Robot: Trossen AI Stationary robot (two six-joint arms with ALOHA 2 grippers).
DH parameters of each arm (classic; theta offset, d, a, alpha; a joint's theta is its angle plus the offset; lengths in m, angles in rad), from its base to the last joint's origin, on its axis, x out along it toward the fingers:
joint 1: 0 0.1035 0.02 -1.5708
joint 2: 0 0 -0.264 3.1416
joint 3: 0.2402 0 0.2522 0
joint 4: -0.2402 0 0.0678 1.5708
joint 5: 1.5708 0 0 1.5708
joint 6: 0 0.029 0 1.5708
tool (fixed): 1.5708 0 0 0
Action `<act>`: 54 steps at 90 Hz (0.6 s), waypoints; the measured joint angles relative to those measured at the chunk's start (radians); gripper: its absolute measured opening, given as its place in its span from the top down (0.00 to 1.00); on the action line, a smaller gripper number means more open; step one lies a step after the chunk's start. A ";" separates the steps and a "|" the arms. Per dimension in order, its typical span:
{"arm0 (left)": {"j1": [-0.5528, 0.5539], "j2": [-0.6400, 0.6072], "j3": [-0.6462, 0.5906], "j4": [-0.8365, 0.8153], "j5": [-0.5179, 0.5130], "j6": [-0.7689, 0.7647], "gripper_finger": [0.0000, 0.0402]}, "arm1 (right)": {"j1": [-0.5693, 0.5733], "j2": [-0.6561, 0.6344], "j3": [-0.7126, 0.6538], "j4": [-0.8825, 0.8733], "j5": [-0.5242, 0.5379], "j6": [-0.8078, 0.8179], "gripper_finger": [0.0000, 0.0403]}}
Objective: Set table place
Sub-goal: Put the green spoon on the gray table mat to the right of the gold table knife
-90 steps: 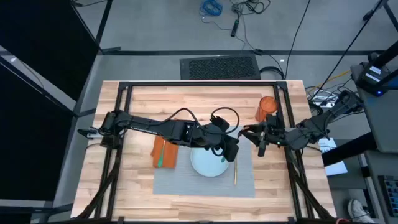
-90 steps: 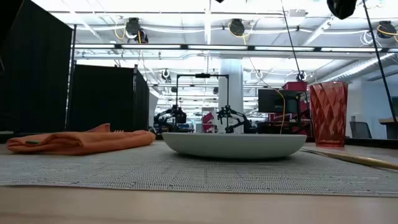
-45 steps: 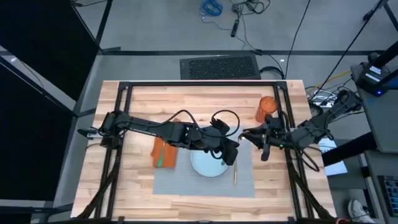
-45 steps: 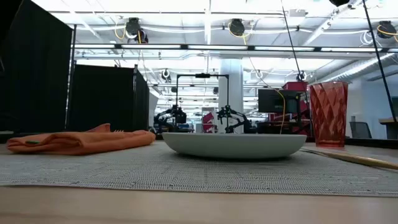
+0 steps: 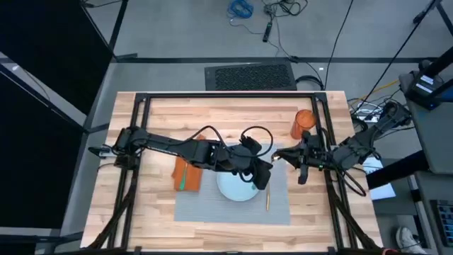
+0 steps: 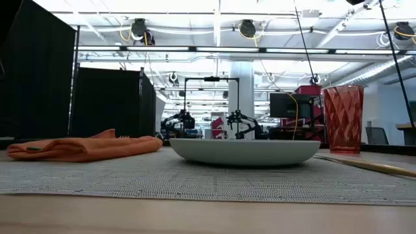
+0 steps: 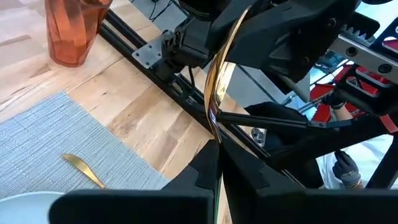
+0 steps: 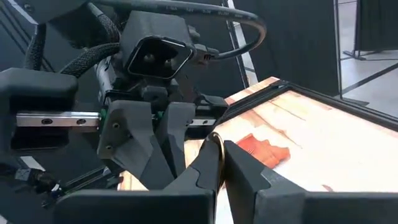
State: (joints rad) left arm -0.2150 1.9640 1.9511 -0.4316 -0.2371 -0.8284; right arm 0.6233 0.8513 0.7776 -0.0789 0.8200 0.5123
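Placemat nearly dressed, one gold utensil held between both arms

Table [image 5: 156,120] carries the grey placemat [image 5: 212,209] at its 6 o'clock side, lying flat and square to the near edge. On the mat sits the pale plate [image 5: 233,190], roughly central. The orange napkin [image 5: 188,174] lies at the plate's 9 o'clock, overlapping the mat's edge. The orange cup [image 5: 304,123] stands off the mat at the plate's 2 o'clock. A slim gold piece [image 5: 268,198] lies on the mat at the plate's 3 o'clock.

Above the plate's 2 o'clock rim the two arms meet. The left gripper [image 5: 265,178] pinches the lower part of a second gold utensil [image 7: 216,93], which stands up from between its fingers. The right gripper [image 5: 284,154] faces it, pressed onto the utensil's other end.

This reads as a mid-air handover, and which arm is giving cannot be told. Next, one pincer should release cleanly while the other keeps a firm hold. The holder can then lower the utensil flat onto the mat beside the plate, clear of the rim and of the piece already lying there
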 joint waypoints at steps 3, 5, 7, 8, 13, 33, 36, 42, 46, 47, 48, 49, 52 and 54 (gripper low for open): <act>-0.001 0.000 0.000 0.000 0.000 0.000 1.00 | 0.000 0.000 0.000 0.000 -0.003 0.000 1.00; -0.001 0.000 0.000 0.000 0.000 0.000 1.00 | 0.000 0.000 0.000 0.000 -0.003 0.000 1.00; -0.001 0.000 0.000 0.000 0.000 0.000 1.00 | 0.000 0.000 0.000 0.000 -0.002 0.000 1.00; -0.001 0.000 0.000 0.000 0.000 0.000 1.00 | 0.000 0.000 0.000 0.000 -0.002 0.000 1.00; -0.001 0.000 0.000 0.001 0.000 0.000 1.00 | 0.000 0.000 0.000 0.000 -0.001 0.004 1.00; -0.010 0.000 0.000 0.000 0.000 0.009 1.00 | 0.001 0.000 0.000 -0.002 -0.017 0.008 1.00; -0.011 0.000 0.000 0.000 0.000 0.019 1.00 | 0.001 0.000 0.000 -0.002 -0.018 0.012 1.00; -0.015 0.000 0.000 -0.007 0.000 0.024 1.00 | 0.001 0.000 0.000 -0.006 -0.021 0.021 1.00; -0.016 0.000 0.000 -0.015 0.000 0.025 1.00 | 0.002 0.000 0.000 -0.008 -0.025 0.023 1.00; -0.016 0.000 0.000 -0.018 0.000 0.026 1.00 | 0.003 0.000 0.000 -0.009 -0.025 0.024 1.00; -0.016 0.000 0.000 -0.021 0.000 0.027 1.00 | 0.004 0.000 0.000 -0.011 -0.024 0.025 1.00; -0.016 0.000 0.000 -0.022 0.000 0.029 1.00 | 0.006 0.000 0.000 -0.012 -0.023 0.025 1.00; -0.016 0.000 0.000 -0.026 0.000 0.033 1.00 | 0.010 0.001 0.000 -0.013 -0.018 0.025 1.00; -0.016 0.000 0.000 -0.027 0.000 0.035 0.99 | 0.012 0.001 0.000 -0.013 -0.016 0.025 1.00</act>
State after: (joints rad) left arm -0.2309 1.9640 1.9507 -0.4589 -0.2367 -0.7937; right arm 0.6357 0.8520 0.7777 -0.0918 0.8035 0.5376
